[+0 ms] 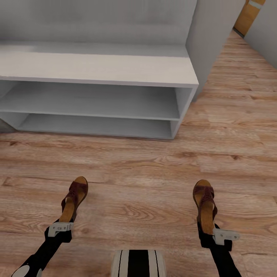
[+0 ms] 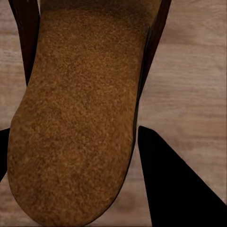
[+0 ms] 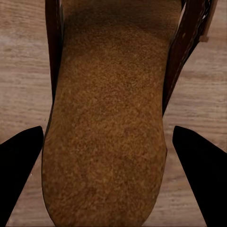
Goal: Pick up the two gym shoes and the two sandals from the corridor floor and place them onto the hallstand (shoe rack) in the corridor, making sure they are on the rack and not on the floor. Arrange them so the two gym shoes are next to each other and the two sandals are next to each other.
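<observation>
One sandal (image 1: 74,200) is pinched at the heel by the left gripper (image 1: 60,228) and the other (image 1: 205,204) by the right gripper (image 1: 215,234), before the rack (image 1: 96,69); both are judged light, stiff-soled and best held there.

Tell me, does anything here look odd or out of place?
Nothing is spilled or damaged. One oddity: each end effector, left and right, carries a sandal, left one, right one, while the hallstand stands bare.
</observation>
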